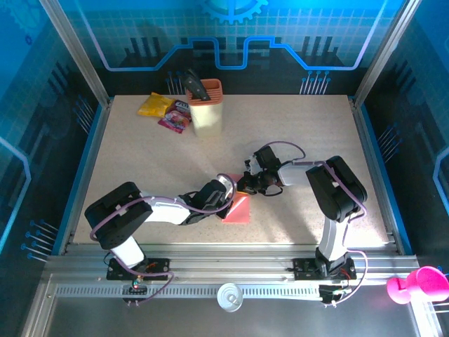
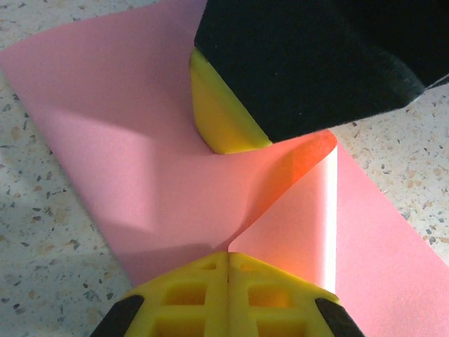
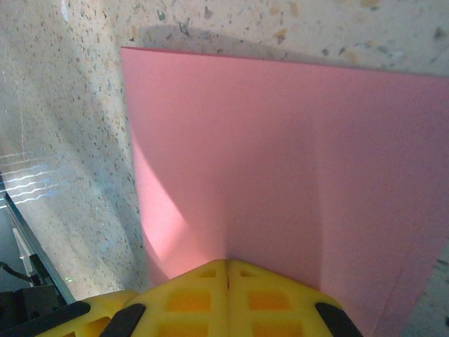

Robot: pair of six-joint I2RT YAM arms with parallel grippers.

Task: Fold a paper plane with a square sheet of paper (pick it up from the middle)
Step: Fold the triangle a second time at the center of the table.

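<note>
Pinching now: my right gripper [image 3: 228, 270] has its jaws shut tight on the square sheet of paper [image 3: 280, 154], and the pink paper ridges up into the tips.
Left side: my left gripper [image 2: 228, 263] has its jaws closed together with the tips touching the sheet's edge. I cannot tell whether any paper sits between them.
Sheet: it's lying on the speckled table [image 1: 140, 161] near the front edge, between the two arms. One part curls up off the surface toward the right gripper's yellow finger.
Arms: both reach inward, and the grippers meet nose to nose over the sheet.
Far left corner: I see a yellow packet [image 1: 156, 105] with a purple-pink packet [image 1: 175, 116] just beside it. Next to them is a cream-and-orange holder [image 1: 205, 112] with a dark tool [image 1: 198, 84] standing in it. All of these are well apart from the paper.
</note>
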